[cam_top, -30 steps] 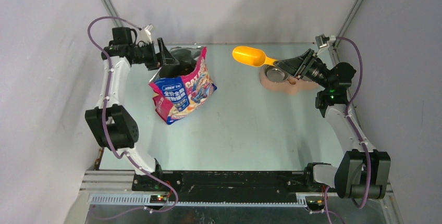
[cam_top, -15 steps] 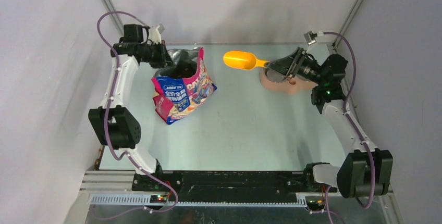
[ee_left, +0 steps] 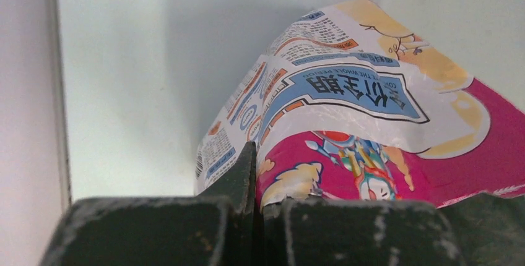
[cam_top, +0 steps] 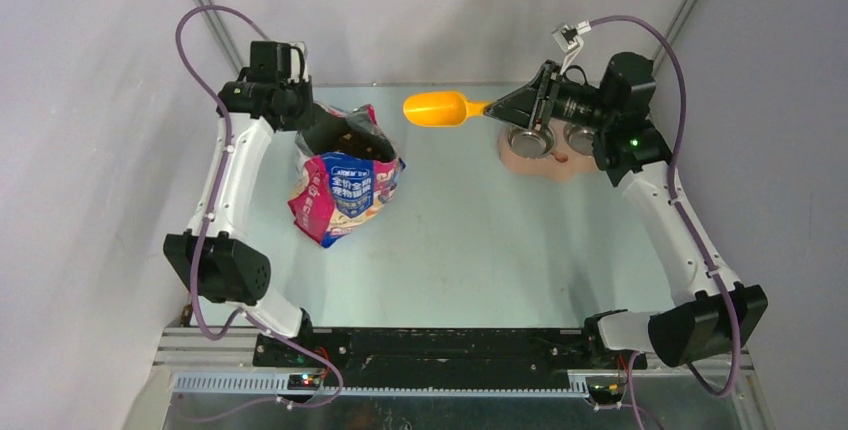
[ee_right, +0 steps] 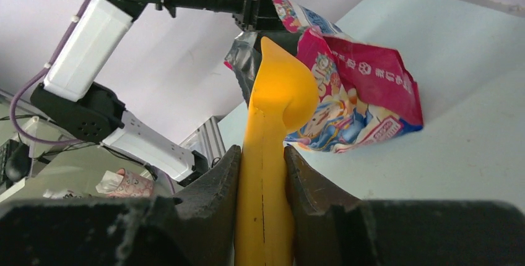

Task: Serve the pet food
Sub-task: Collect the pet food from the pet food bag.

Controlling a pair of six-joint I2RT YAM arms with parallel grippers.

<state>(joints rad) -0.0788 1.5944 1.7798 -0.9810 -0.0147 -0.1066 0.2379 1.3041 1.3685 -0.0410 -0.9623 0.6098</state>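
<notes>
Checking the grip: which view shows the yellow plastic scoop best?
Right wrist: the yellow plastic scoop, handle clamped in the right gripper, close up. Top external shows it whole but small; left wrist misses it.

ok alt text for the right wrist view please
The right gripper clamps the handle of a yellow scoop, its bowl pointing toward a pink printed bag on the pale table. The left gripper holds the bag's top edge up.

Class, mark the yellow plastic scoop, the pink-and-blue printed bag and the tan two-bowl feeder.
yellow plastic scoop (cam_top: pixel 431 109): top external view, its bowl.
pink-and-blue printed bag (cam_top: pixel 346 194): top external view, front panel.
tan two-bowl feeder (cam_top: pixel 547 169): top external view, base rim.
</notes>
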